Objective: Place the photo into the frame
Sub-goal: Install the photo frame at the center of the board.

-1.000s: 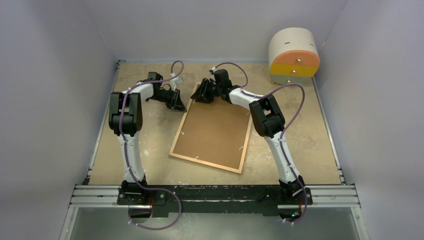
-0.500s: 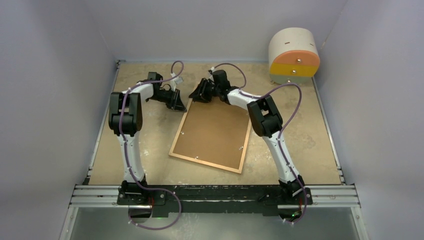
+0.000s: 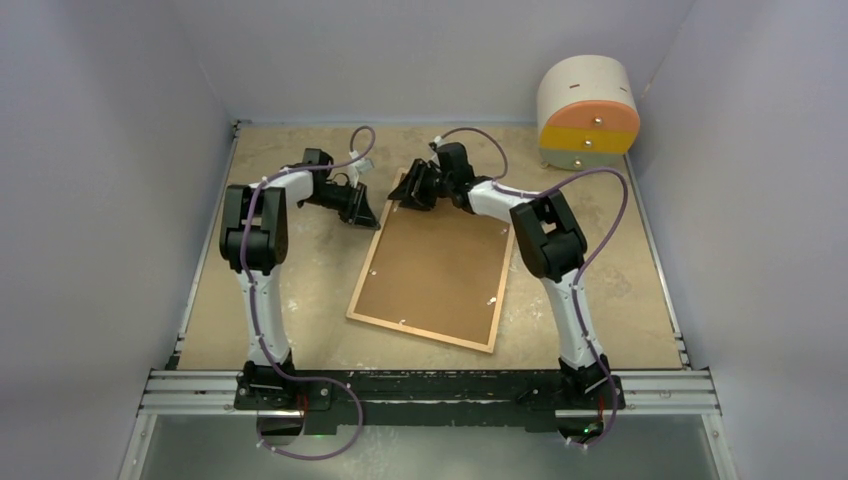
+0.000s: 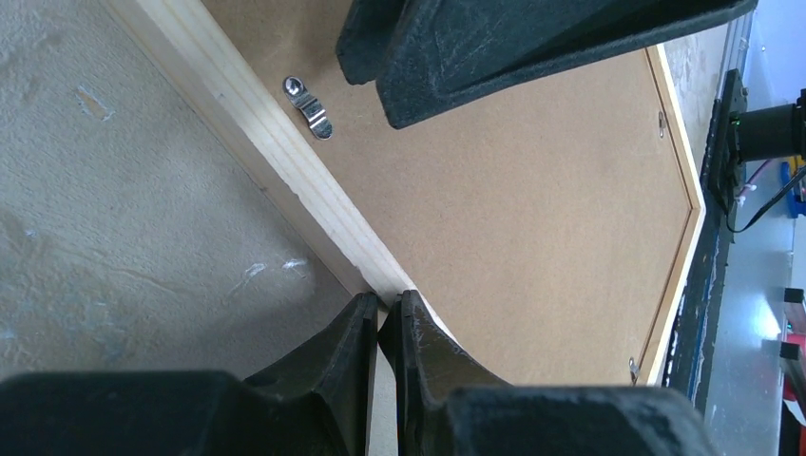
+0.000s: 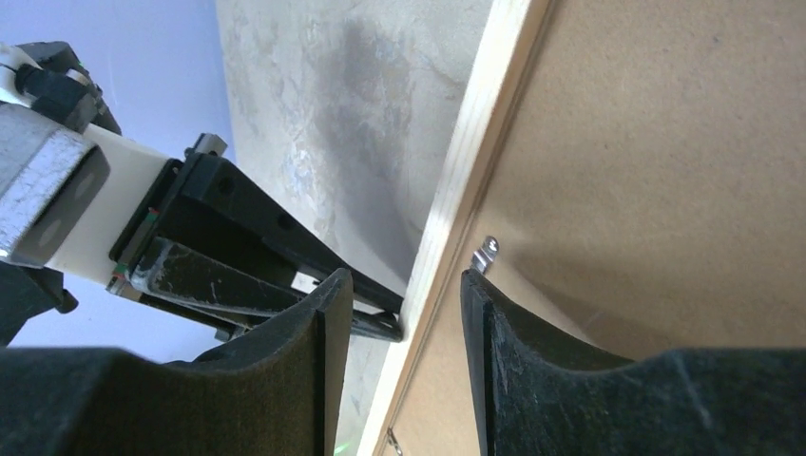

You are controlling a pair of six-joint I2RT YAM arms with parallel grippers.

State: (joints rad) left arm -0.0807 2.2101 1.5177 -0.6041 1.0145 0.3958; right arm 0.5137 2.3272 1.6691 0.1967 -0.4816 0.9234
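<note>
The frame [image 3: 420,335] lies face down mid-table, its brown backing panel [image 3: 435,265] up, held by small metal clips [image 4: 307,106]. The photo is not in view. My left gripper [image 3: 368,215] is shut, and its tips [image 4: 385,306] touch the outer side of the frame's left wooden rail [image 4: 257,133] near the far corner. My right gripper [image 3: 408,190] is open and straddles that same rail [image 5: 475,123]: one finger is outside it and one is over the backing [image 5: 665,142], next to a clip [image 5: 487,253]. The gripper [image 5: 407,290] holds nothing.
A round cabinet [image 3: 588,110] with orange and yellow drawers stands at the back right. Grey walls close in the table on the left, back and right. A metal rail [image 3: 430,385] runs along the near edge by the arm bases.
The frame has slid a little to the right across the table. Both grippers have moved right with its far left corner.
</note>
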